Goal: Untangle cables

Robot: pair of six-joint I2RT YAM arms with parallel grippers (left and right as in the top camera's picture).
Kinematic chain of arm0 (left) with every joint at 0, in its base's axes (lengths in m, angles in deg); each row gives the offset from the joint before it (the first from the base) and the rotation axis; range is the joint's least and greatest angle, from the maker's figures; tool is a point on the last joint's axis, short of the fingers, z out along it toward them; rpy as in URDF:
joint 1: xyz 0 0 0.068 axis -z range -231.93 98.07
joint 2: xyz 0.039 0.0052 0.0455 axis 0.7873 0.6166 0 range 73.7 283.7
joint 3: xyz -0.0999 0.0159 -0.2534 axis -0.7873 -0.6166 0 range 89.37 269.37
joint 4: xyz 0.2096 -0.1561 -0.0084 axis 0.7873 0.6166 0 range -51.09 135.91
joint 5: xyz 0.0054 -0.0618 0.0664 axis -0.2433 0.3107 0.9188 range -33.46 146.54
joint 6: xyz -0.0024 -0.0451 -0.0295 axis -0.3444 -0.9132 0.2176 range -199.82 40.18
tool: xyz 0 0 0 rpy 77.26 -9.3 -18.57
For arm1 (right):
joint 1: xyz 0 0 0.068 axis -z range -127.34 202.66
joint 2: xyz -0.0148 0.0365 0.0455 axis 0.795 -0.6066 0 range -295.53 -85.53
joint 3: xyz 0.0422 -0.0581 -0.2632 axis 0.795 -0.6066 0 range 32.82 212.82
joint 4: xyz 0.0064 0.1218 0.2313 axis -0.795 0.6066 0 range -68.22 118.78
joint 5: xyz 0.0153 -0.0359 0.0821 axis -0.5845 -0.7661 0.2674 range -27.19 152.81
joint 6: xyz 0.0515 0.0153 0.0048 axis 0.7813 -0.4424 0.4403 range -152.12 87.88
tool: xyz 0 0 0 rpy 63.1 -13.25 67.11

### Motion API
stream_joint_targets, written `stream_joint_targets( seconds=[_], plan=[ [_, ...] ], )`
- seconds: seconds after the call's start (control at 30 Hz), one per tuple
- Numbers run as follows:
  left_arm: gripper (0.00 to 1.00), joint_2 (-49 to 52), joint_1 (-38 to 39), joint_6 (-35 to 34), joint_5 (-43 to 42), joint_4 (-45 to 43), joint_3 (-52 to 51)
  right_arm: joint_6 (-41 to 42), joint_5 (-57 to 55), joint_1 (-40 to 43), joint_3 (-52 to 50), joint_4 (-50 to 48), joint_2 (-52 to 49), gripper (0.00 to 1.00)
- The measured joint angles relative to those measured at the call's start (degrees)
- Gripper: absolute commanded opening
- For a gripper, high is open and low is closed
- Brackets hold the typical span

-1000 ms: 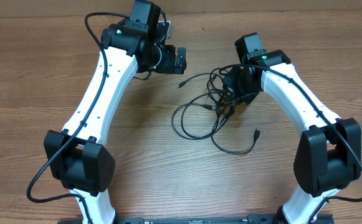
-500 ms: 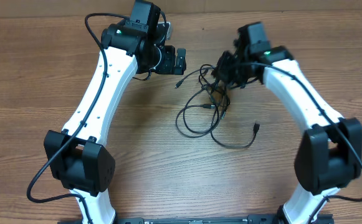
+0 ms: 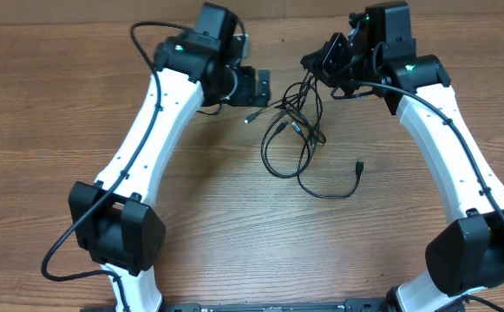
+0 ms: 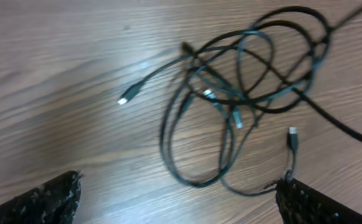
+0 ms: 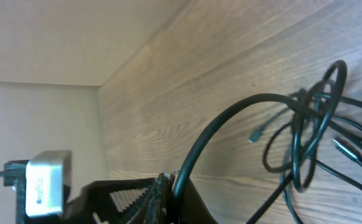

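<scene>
The cables (image 3: pixel 299 126) are thin black cords in a loose tangle at the table's middle back, with plug ends (image 3: pixel 358 165) trailing out. My right gripper (image 3: pixel 323 62) is raised near the far edge, shut on one cord. The right wrist view shows that cord (image 5: pixel 255 98) arcing from the closed right gripper (image 5: pixel 173 186) down to the tangle. My left gripper (image 3: pixel 258 87) hovers just left of the tangle, open and empty. In the left wrist view the cables' lowest loop (image 4: pixel 197 182) lies on the wood between the wide-apart tips of the left gripper (image 4: pixel 181 180).
The wooden table (image 3: pixel 78 113) ends at a pale wall (image 5: pixel 37 37) just behind both grippers. A white box (image 5: pixel 47 183) on the left arm shows beside my right gripper. Both white arms (image 3: pixel 147 139) reach in from the near edge.
My right gripper has closed fully on a cord and moved back, dragging the tangle toward the far edge and stretching it. The left arm has shifted slightly right, still open.
</scene>
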Motion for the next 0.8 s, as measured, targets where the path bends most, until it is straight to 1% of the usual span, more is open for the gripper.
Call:
stream_joint_targets(
  seconds=[0.17,0.3,0.5,0.63,0.8],
  plan=[
    [1.00,0.00,2.49,-0.98,-0.02,-6.58,-3.76,0.44,-0.02,0.00,0.00,-1.57,0.04,0.04],
    [1.00,0.00,3.06,-4.85,-0.04,-11.30,-6.60,0.66,-0.79,0.00,0.00,-2.73,0.72,0.04],
    [0.99,0.00,3.50,-7.34,-0.02,-19.04,-9.64,0.85,-2.60,0.00,1.79,-2.71,2.95,0.04],
    [0.99,0.00,4.70,-8.39,-0.02,-25.83,-12.83,0.81,-2.80,0.02,4.74,-1.70,3.67,0.04],
    [1.00,0.00,7.06,-9.46,-0.02,-36.57,-17.33,0.24,-1.68,0.00,7.37,-1.64,3.87,0.04]
  ],
)
